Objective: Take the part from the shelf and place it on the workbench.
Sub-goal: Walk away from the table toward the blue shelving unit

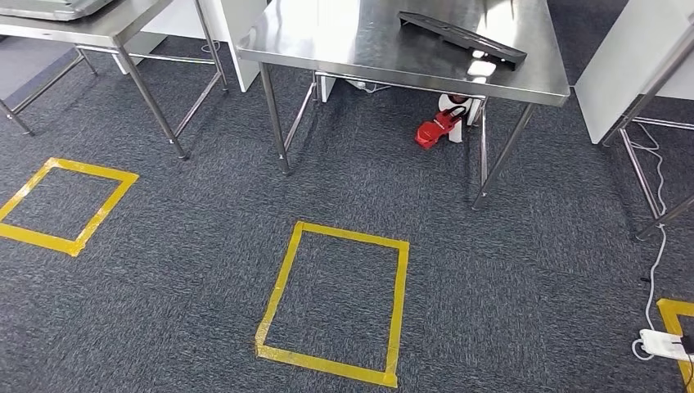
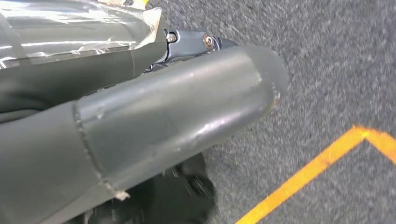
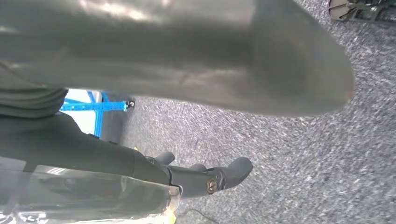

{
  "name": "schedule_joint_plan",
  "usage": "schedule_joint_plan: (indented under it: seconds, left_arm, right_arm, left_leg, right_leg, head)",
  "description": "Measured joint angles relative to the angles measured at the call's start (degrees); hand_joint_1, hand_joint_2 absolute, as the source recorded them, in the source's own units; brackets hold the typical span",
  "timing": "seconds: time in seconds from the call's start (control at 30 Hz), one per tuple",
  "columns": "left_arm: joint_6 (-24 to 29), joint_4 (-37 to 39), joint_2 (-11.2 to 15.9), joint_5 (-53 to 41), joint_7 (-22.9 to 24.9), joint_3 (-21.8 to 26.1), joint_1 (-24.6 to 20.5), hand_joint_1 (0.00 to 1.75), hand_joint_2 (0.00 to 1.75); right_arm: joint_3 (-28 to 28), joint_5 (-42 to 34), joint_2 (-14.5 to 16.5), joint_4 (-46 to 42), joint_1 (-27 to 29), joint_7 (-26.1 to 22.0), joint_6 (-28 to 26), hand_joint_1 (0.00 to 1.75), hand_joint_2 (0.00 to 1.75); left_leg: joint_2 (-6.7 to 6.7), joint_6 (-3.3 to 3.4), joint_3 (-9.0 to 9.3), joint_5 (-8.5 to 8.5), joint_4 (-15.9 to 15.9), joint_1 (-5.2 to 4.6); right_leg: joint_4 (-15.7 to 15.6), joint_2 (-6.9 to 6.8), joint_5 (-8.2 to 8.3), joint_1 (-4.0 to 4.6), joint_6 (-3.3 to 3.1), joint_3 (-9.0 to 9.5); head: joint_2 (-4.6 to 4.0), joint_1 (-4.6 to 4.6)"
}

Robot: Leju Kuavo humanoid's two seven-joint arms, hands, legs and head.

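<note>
Black part (image 1: 462,38) on steel workbench (image 1: 360,49), grey carpet (image 1: 205,246)

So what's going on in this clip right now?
Nothing is being handled. A long black part lies on the steel workbench ahead, above yellow tape squares on the carpet. Both arms hang over the floor; the left robot hand and right robot hand hold nothing, with the right one's fingers loosely apart.
</note>
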Motion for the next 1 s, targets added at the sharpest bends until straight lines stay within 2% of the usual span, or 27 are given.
schedule_joint_plan:
  seconds: [0.03, 0.07, 0.17, 0.2, 0.27, 0.33, 0.37, 0.4, 0.43, 0.47, 0.53, 0.57, 0.6, 0.67, 0.7, 0.73, 0.77, 0.83, 0.87, 0.9, 0.93, 0.97, 1.0]
  left_arm:
    - [0.2, -0.01, -0.01, 0.01, 0.01, -0.09, -0.11, 0.0, 0.0]
    - [0.37, -0.02, -0.02, 0.03, 0.01, -0.16, -0.2, 0.0, 0.0]
    - [0.93, -0.02, 0.02, 0.17, 0.02, -0.25, -0.18, 0.0, 0.0]
    - [1.22, -0.02, -0.01, 0.28, 0.02, -0.26, -0.14, 0.0, 0.0]
    - [2.08, -0.02, -0.07, 0.51, 0.01, -0.27, -0.13, 0.0, 0.0]
    - [3.35, -0.02, -0.09, 0.48, -0.03, -0.28, -0.16, 0.0, 0.0]
    - [4.16, -0.02, -0.1, 0.35, -0.07, -0.28, -0.14, 0.0, 0.0]
    - [5.01, -0.02, -0.09, 0.18, -0.23, -0.3, -0.09, 0.0, 0.0]
    - [5.81, -0.02, -0.08, 0.01, -0.56, -0.31, -0.02, 0.0, 0.0]
    - [6.34, -0.02, -0.05, -0.09, -0.99, -0.32, 0.05, 0.0, 0.0]
    - [6.83, -0.02, 0.03, -0.1, -1.89, -0.33, 0.1, 0.0, 0.0]
    - [6.85, -0.02, 0.07, -0.08, -2.13, -0.33, 0.08, 0.0, 0.0]
    - [6.85, -0.02, 0.13, -0.07, -2.27, -0.33, 0.08, 0.0, 0.0]
    - [6.74, -0.02, 0.23, 0.09, -2.34, -0.33, 0.2, 0.0, 0.0]
    - [6.66, -0.02, 0.3, 0.24, -2.34, -0.33, 0.32, 0.0, 0.0]
    - [6.62, -0.01, 0.34, 0.39, -2.31, -0.33, 0.41, 0.0, 0.0]
    - [6.64, 0.01, 0.39, 0.51, -2.27, -0.32, 0.45, 0.0, 0.0]
    - [6.75, 0.02, 0.43, 0.55, -2.18, -0.32, 0.38, 0.0, 0.0]
    - [6.75, 0.02, 0.42, 0.65, -2.17, -0.32, 0.36, 0.0, 0.0]
    - [6.72, 0.02, 0.42, 0.83, -2.2, -0.32, 0.4, 0.0, 0.0]
    - [6.57, 0.02, 0.43, 1.1, -2.22, -0.28, 0.47, 0.0, 0.0]
    - [6.33, 0.02, 0.45, 1.44, -2.27, -0.22, 0.54, 0.0, 0.0]
    - [6.04, 0.02, 0.49, 1.71, -2.33, -0.12, 0.58, 0.0, 0.0]
  right_arm:
    - [0.0, -0.01, -0.02, 0.0, -0.03, 0.08, 0.2, 0.0, 0.0]
    - [0.0, 0.0, -0.04, 0.0, -0.07, 0.19, 0.42, 0.0, 0.0]
    - [0.01, 0.14, -0.07, 0.0, -0.27, 0.39, 0.73, 0.0, 0.0]
    - [0.01, 0.23, -0.1, 0.0, -0.35, 0.39, 0.76, 0.0, 0.0]
    - [0.04, 0.61, -0.15, 0.0, -0.29, 0.4, 0.88, 0.0, 0.0]
    - [0.1, 1.11, -0.21, 0.0, -0.03, 0.42, 1.17, 0.0, 0.0]
    - [0.13, 1.3, -0.24, 0.0, 0.07, 0.44, 1.32, 0.0, 0.0]
    - [0.15, 1.45, -0.27, 0.0, 0.13, 0.48, 1.45, 0.0, 0.0]
    - [0.16, 1.62, -0.29, 0.0, 0.18, 0.52, 1.54, 0.0, 0.0]
    - [0.19, 1.78, -0.31, 0.0, 0.2, 0.55, 1.61, 0.0, 0.0]
    - [0.31, 2.06, -0.36, 0.01, 0.23, 0.58, 1.73, 0.0, 0.0]
    - [0.4, 2.11, -0.37, 0.02, 0.23, 0.59, 1.76, 0.0, 0.0]
    - [0.5, 2.14, -0.38, 0.03, 0.2, 0.6, 1.78, 0.0, 0.0]
    - [0.67, 2.32, -0.36, 0.04, 0.07, 0.61, 1.79, 0.0, 0.0]
    - [0.8, 2.57, -0.36, 0.04, 0.0, 0.6, 1.79, 0.0, 0.0]
    - [0.99, 2.88, -0.37, 0.04, -0.03, 0.57, 1.79, 0.0, 0.0]
    - [1.2, 3.22, -0.38, 0.04, 0.0, 0.52, 1.8, 0.0, 0.0]
    - [1.51, 3.73, -0.4, 0.04, 0.15, 0.45, 1.92, 0.0, 0.0]
    - [1.61, 3.97, -0.4, 0.04, 0.24, 0.44, 2.1, 0.0, 0.0]
    - [1.72, 4.22, -0.4, 0.04, 0.29, 0.42, 2.3, 0.0, 0.0]
    - [1.9, 4.55, -0.4, 0.04, 0.29, 0.38, 2.48, 0.0, 0.0]
    - [2.14, 4.85, -0.39, 0.04, 0.25, 0.33, 2.6, 0.0, 0.0]
    - [2.41, 5.09, -0.37, 0.04, 0.17, 0.27, 2.64, 0.0, 0.0]
  left_leg:
    - [0.82, 0.2, 2.09, -0.02, -3.22, -0.1]
    - [1.34, 0.49, 3.15, -0.41, -5.17, -0.28]
    - [0.44, 1.77, 2.73, -0.61, -5.79, -0.75]
    - [0.06, 2.36, 2.57, -0.31, -5.98, -0.77]
    - [-0.85, 3.7, 1.9, 0.63, -6.42, -0.67]
    - [-1.94, 4.37, 0.92, 1.39, -6.46, -0.74]
    - [-2.58, 4.4, 0.49, 1.69, -6.44, -0.81]
    - [-3.26, 4.34, 0.13, 1.97, -6.42, -0.86]
    - [-3.97, 4.21, -0.12, 2.22, -6.4, -0.87]
    - [-4.68, 4.02, -0.26, 2.44, -6.38, -0.83]
    - [-6.06, 3.47, -0.45, 2.85, -6.3, -0.83]
    - [-6.67, 3.13, -0.58, 3.05, -6.24, -0.92]
    - [-7.15, 2.78, -0.74, 3.24, -6.21, -1.02]
    - [-8.13, 2.01, -1.08, 3.72, -6.34, -1.02]
    - [-8.11, 1.7, -1.33, 3.76, -6.21, -0.88]
    - [-7.34, 1.46, -1.78, 3.23, -5.55, -0.77]
    - [-6.07, 1.27, -2.72, 1.8, -3.63, -0.69]
    - [-3.4, 0.93, -5.69, -2.66, 3.34, -0.63]
    - [-2.9, 0.68, -7.31, -4.63, 7.4, -0.58]
    - [-2.69, 0.47, -8.24, -5.59, 10.08, -0.53]
    - [-2.5, 0.33, -8.17, -5.53, 10.78, -0.47]
    - [-2.16, 0.26, -6.92, -4.49, 9.16, -0.39]
    - [-1.45, 0.27, -4.66, -2.84, 5.49, -0.32]
  right_leg:
    - [0.5, -0.44, -0.1, 0.2, 0.27, -0.31]
    - [0.89, -0.83, -0.19, 0.44, 0.58, -0.52]
    - [1.14, -1.81, -0.1, 0.75, 1.47, -0.66]
    - [1.37, -1.5, -0.21, 0.64, 1.82, -0.78]
    - [4.38, 0.81, -2.24, 0.37, 2.03, -2.32]
    - [11.82, 3.35, -6.21, 0.05, 1.68, -5.77]
    - [15.52, 3.77, -7.7, -0.03, 1.68, -7.33]
    - [17.74, 3.94, -8.38, -0.06, 1.9, -8.16]
    - [17.6, 4.02, -8.01, -0.13, 2.3, -7.81]
    - [14.94, 4.2, -6.76, -0.23, 2.79, -6.28]
    - [6.15, 6.3, -3.53, -0.55, 3.49, -1.71]
    - [2.87, 7.23, -2.39, -0.58, 3.42, -0.22]
    - [1.03, 7.94, -1.76, -0.5, 3.17, 0.5]
    - [0.78, 7.16, -1.33, -0.09, 2.28, 0.28]
    - [0.76, 6.59, -1.08, -0.27, 1.83, 0.21]
    - [0.68, 5.93, -0.79, -0.45, 1.24, 0.15]
    - [0.57, 5.18, -0.5, -0.65, 0.67, 0.11]
    - [0.56, 3.61, -0.21, -0.55, -0.09, -0.23]
    - [0.6, 2.72, -0.17, -0.4, -0.22, -0.43]
    - [0.62, 1.88, -0.14, -0.3, -0.26, -0.63]
    - [0.65, 1.06, -0.13, -0.26, -0.28, -0.72]
    - [0.68, 0.31, -0.14, -0.25, -0.26, -0.74]
    - [0.74, -0.34, -0.2, -0.25, -0.18, -0.66]
  head:
    - [0.01, 0.07]
    - [0.01, 0.17]
    - [0.0, 0.42]
    - [0.0, 0.38]
    - [0.0, 0.51]
    - [0.01, 0.7]
    - [0.0, 0.72]
    - [0.01, 0.72]
    - [0.01, 0.73]
    - [0.01, 0.73]
    - [0.01, 0.8]
    - [0.01, 0.83]
    - [0.01, 0.84]
    - [0.01, 0.89]
    - [0.01, 0.87]
    - [0.01, 0.85]
    - [0.01, 0.68]
    - [0.01, 0.45]
    - [0.01, 0.37]
    - [0.01, 0.39]
    - [0.01, 0.38]
    - [0.0, 0.37]
    - [0.01, 0.37]
